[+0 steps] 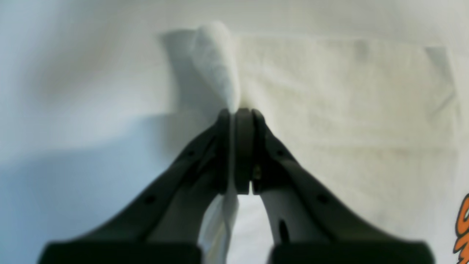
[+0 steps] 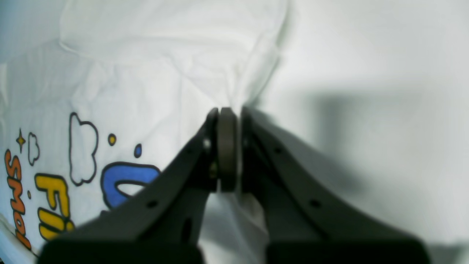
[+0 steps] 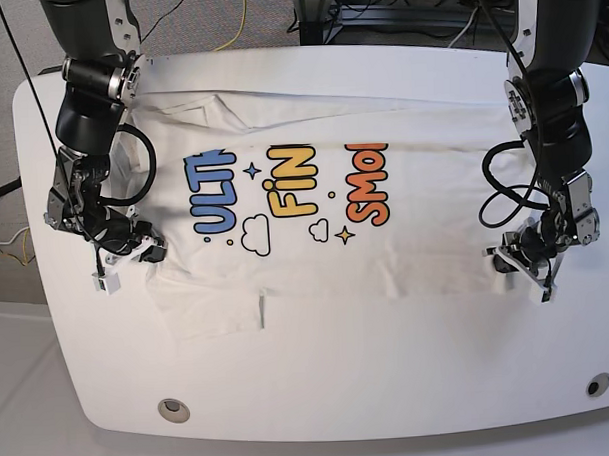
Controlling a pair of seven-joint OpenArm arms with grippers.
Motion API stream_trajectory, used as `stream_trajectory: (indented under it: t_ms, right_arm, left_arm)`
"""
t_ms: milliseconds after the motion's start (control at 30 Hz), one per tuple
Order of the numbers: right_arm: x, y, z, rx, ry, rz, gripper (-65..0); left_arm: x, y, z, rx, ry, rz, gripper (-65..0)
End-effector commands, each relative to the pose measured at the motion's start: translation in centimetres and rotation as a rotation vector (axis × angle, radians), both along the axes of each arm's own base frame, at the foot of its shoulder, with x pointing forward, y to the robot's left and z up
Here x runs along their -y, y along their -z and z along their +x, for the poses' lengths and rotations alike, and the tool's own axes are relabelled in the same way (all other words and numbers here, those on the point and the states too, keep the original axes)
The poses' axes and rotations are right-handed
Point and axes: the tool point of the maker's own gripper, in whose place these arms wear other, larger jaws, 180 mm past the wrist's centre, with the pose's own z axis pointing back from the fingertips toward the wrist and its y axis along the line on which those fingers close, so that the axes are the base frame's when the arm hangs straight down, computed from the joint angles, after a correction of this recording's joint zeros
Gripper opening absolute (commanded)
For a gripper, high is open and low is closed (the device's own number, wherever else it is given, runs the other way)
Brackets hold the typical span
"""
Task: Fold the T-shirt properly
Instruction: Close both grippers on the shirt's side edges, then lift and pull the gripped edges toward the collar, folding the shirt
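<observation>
The white T-shirt (image 3: 306, 273) lies spread flat on the table, its blue, yellow and orange letter print (image 3: 288, 189) facing up. My left gripper (image 1: 235, 110) is shut on a pinched-up fold of the T-shirt (image 1: 329, 91); cloth shows between its jaws. In the base view this left gripper (image 3: 500, 257) sits low at the shirt's right edge. My right gripper (image 2: 227, 110) is shut on the T-shirt (image 2: 154, 73) at a bunched edge beside the blue letter (image 2: 124, 179). In the base view the right gripper (image 3: 150, 255) is at the shirt's left edge.
The glossy white table (image 3: 320, 388) has a rounded front edge with two round holes (image 3: 172, 408) (image 3: 593, 386) near its front corners. Cables (image 3: 237, 20) and equipment lie on the floor behind the table. Both arms reach down from the back corners.
</observation>
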Motion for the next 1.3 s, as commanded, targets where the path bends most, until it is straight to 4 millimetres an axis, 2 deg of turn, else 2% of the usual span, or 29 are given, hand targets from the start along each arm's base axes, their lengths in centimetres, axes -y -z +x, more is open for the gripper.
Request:
stream_trajectory:
  t_ms: [0,167,300,700,767,900,1033,1100,1267]
  right_arm:
    - [1.0,-1.3,0.9,0.026,0.004,-0.021,-65.0]
    - [1.4,-1.6,1.1,0.036,0.018,-0.014,-65.0]
    - [1.5,-1.9,1.2,0.043,0.018,-0.016,-65.0]
    - [1.5,-4.2,1.4,0.09,-0.023,-0.065,-65.0]
    - [1.5,-4.8,0.5,0.097,-0.036,-0.066,-65.0]
    - [1.4,-5.4,-0.5,0.095,-0.055,-0.074,-65.0]
    - [1.5,-5.7,-1.6,0.085,-0.071,-0.084,-65.0]
    - [2.1,-5.9,-3.0,0.082,-0.054,-0.079,-65.0]
    - [2.7,-6.3,-4.4,0.092,-0.038,-0.097,-65.0]
  left_arm:
    - [-0.4,-1.7,1.1,0.033,0.024,0.022,-65.0]
    - [1.2,-1.8,0.8,0.035,0.127,0.017,-65.0]
    - [1.7,-2.3,0.7,0.052,0.173,0.019,-65.0]
    - [0.0,-3.5,-0.4,0.096,0.17,0.085,-65.0]
    - [-0.9,-2.5,-1.9,0.065,0.176,0.117,-65.0]
    - [-1.4,-1.9,-3.3,0.051,0.18,0.138,-65.0]
    - [-1.6,-1.4,-4.7,0.042,0.193,0.162,-65.0]
    - [-1.4,-1.2,-6.2,0.039,0.219,0.203,-65.0]
    - [-1.5,-1.1,-7.8,0.021,0.238,0.23,-65.0]
